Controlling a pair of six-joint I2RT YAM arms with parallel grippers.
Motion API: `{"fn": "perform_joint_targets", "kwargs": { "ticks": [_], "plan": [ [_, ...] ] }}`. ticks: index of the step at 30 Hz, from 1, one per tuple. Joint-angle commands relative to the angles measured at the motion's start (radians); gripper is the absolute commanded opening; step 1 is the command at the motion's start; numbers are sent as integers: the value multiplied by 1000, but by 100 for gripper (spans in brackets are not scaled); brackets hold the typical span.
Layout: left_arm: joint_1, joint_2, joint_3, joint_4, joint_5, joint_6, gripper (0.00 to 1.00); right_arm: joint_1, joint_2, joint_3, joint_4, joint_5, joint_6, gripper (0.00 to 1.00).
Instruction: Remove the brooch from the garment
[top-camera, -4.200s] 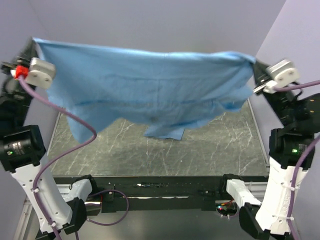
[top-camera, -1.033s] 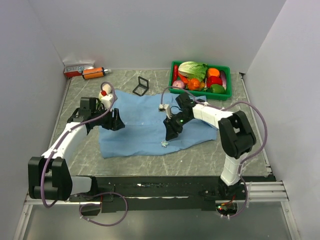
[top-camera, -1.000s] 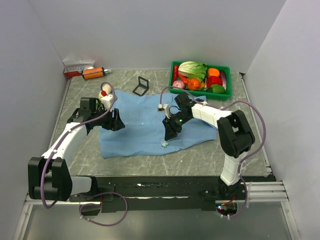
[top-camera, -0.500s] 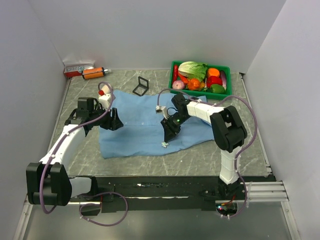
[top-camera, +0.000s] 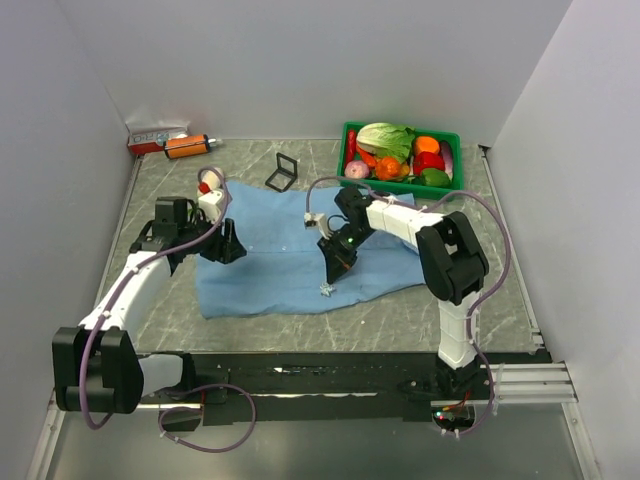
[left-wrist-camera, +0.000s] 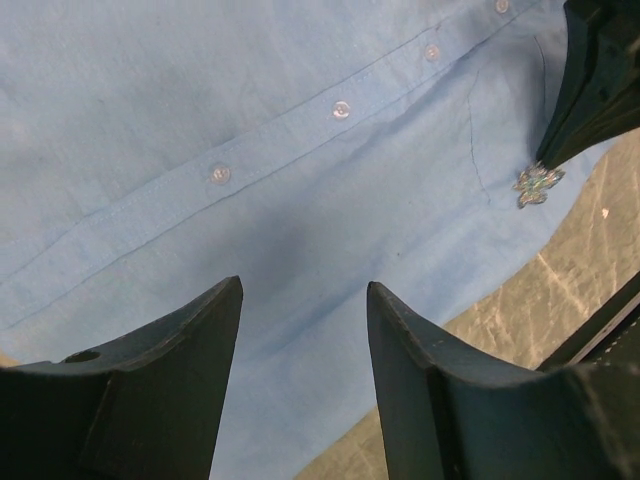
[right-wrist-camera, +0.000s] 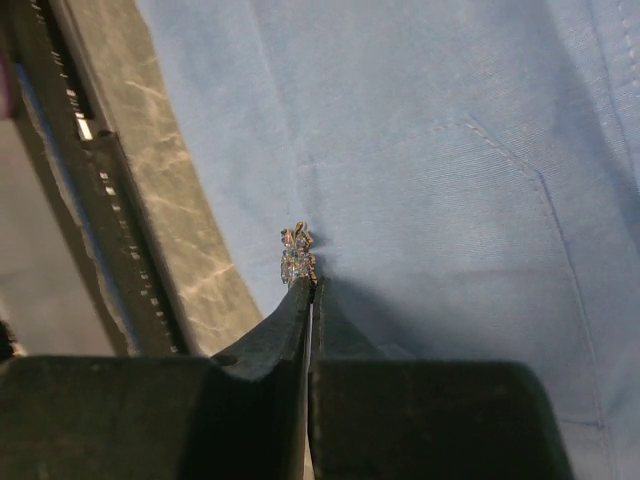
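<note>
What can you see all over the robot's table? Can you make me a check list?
Surface: dark marbled table.
Job's things: blue shirt spread out; brooch at its near edge.
Clutter: green bin of vegetables, black frame, orange tube and box, all at the back.
Grippers: left gripper open over shirt; right gripper shut, tips at brooch, grip unclear.
Cables: purple cables along both arms.
Surroundings: plain grey walls.

The shirt (top-camera: 270, 255) is light blue and lies spread flat, front up, on the table (top-camera: 400, 310), lightly wrinkled, its row of small white buttons (left-wrist-camera: 341, 109) fastened. The brooch (top-camera: 327, 290) is a tiny, glittery, cross-shaped ornament with coppery glints, sitting at the shirt's near edge, just beside the stitched chest pocket (right-wrist-camera: 470, 200).
</note>
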Motion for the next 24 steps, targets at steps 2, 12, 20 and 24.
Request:
{"fn": "perform_joint_targets", "kwargs": {
  "ticks": [2, 12, 20, 24],
  "plan": [
    [-65, -79, -14, 67, -14, 131, 58, -56, 28, 180, -162, -145, 84, 0],
    [-493, -21, 55, 133, -282, 369, 55, -127, 127, 180, -189, -479, 440, 0],
    [-671, 37, 36, 236, -231, 514, 55, -185, 117, -13, 121, -643, 877, 0],
    [-702, 62, 33, 297, -197, 527, 57, -184, 104, -134, 406, -718, 1170, 0]
  ]
}}
